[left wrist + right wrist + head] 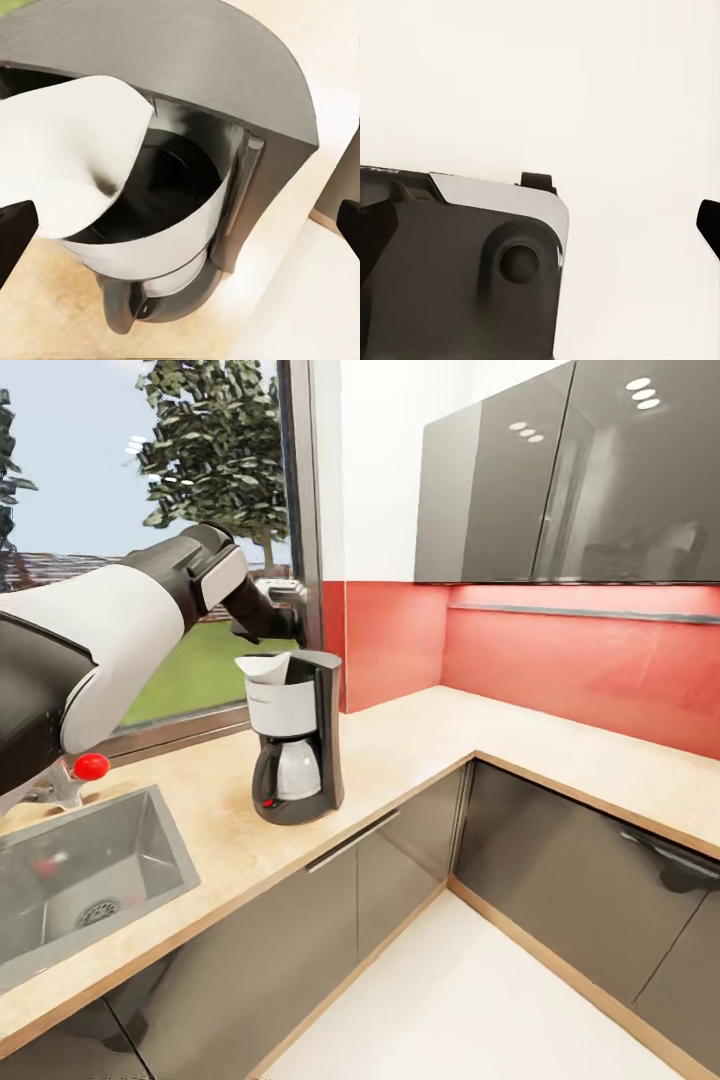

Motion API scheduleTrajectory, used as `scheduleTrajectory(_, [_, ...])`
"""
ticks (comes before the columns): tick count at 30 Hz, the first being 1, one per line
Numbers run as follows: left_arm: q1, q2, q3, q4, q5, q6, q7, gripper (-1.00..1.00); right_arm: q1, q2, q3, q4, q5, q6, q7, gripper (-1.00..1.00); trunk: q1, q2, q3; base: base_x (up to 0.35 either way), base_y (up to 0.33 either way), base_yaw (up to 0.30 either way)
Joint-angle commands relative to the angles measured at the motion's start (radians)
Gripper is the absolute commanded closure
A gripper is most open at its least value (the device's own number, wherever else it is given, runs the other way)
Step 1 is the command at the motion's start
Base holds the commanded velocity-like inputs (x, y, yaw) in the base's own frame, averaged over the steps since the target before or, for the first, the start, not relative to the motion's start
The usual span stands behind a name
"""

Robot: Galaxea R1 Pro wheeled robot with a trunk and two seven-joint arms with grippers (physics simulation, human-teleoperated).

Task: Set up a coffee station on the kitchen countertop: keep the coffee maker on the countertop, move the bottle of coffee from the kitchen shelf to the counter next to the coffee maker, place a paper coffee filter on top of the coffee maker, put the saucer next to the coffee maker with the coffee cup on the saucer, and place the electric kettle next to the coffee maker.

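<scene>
Left wrist view: left tool (180, 217) spread wide, seemingly released; paper coffee filter (71, 157) rests tilted in coffee maker (225, 112) basket; right tool's state unclear.

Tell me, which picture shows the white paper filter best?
The left wrist view: the paper coffee filter is big and close, lying in the open top of the coffee maker. The head view shows it small, from the side, on the machine.

Paper coffee filter (264, 667) atop coffee maker (296, 750) (on countertop (420, 730))

window (200, 540): trees, lawn | red backsplash (560, 660) | grey wall cabinets (570, 470) | pale floor (480, 1000)
</scene>
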State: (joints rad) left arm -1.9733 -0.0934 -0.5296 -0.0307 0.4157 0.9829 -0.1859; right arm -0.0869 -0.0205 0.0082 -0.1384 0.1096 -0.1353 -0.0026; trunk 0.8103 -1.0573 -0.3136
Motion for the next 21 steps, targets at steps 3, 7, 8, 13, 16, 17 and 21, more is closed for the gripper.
scheduleTrajectory(3, [-0.001,0.0,-0.01,0.0,0.002,0.002,-0.006,-1.0,0.0,0.0,0.001,0.0,0.009,-0.002,0.0,-1.0,0.0,-0.001,-0.001,0.044,-0.052,0.25])
scheduleTrajectory(7, [-0.001,0.0,-0.01,0.0,0.002,0.002,-0.006,-1.0,0.0,0.0,0.001,0.0,0.009,-0.002,0.0,-1.0,0.0,-0.001,-0.001,0.102,-0.168,0.153])
scheduleTrajectory(8, [-0.001,0.0,-0.01,0.0,0.002,0.002,-0.006,-1.0,0.0,0.0,0.001,0.0,0.009,-0.002,0.0,-1.0,0.0,-0.001,-0.001,0.12,-0.218,0.164])
scheduleTrajectory(13, [-0.001,0.0,-0.009,0.0,0.002,0.002,-0.006,-1.0,0.0,0.0,0.001,0.0,0.01,-0.003,0.0,-1.0,0.0,-0.001,-0.001,0.055,-0.119,0.229])
scheduleTrajectory(16, [-0.001,0.0,-0.01,0.0,0.002,0.002,-0.004,-1.0,0.0,0.001,0.0,0.0,0.009,-0.001,0.0,-1.0,0.0,-0.001,-0.001,-0.108,-0.083,0.158])
scheduleTrajectory(17, [-0.001,0.0,-0.009,0.001,0.002,0.002,-0.004,-1.0,0.0,0.0,0.0,0.0,0.009,-0.001,0.001,-1.0,0.0,-0.001,-0.001,-0.228,-0.153,0.045])
scheduleTrajectory(21, [-0.001,0.0,-0.009,0.0,0.002,0.002,-0.004,-1.0,0.0,0.0,-0.001,0.0,0.009,-0.001,0.0,-1.0,0.0,-0.001,-0.001,-0.254,-0.169,0.046])
